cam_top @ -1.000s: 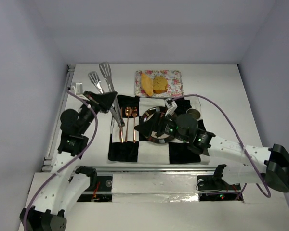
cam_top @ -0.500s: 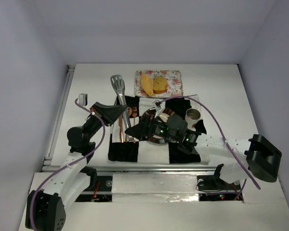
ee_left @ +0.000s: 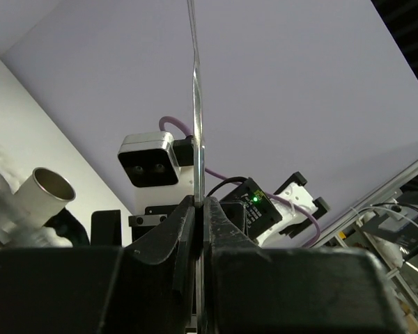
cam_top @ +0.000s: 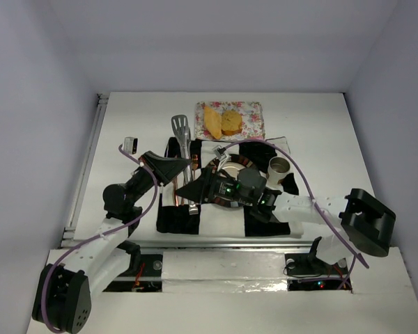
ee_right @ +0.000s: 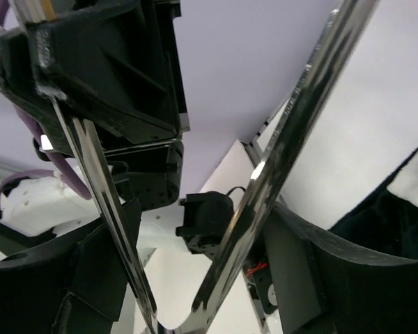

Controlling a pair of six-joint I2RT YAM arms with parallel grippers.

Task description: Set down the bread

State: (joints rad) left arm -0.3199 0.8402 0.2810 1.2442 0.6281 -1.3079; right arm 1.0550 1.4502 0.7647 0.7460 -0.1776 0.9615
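Note:
The bread, an elongated yellow piece and a squarer browned piece, lies on a floral tray at the back. Metal tongs hang over the cloth's left part, head pointing to the back. My left gripper is shut on one tongs arm, seen edge-on between its jaws. My right gripper closes around both tongs arms near their hinge. The round plate is mostly hidden under my right arm.
A black-and-white checked cloth covers the table's middle. A metal cup stands to the right of the plate and also shows in the left wrist view. Copper cutlery lies under the grippers. Walls enclose the table.
The tongs moved right and nearer the middle, carried by my left gripper. My right gripper swung left to the tongs' handle end. The bread has not moved.

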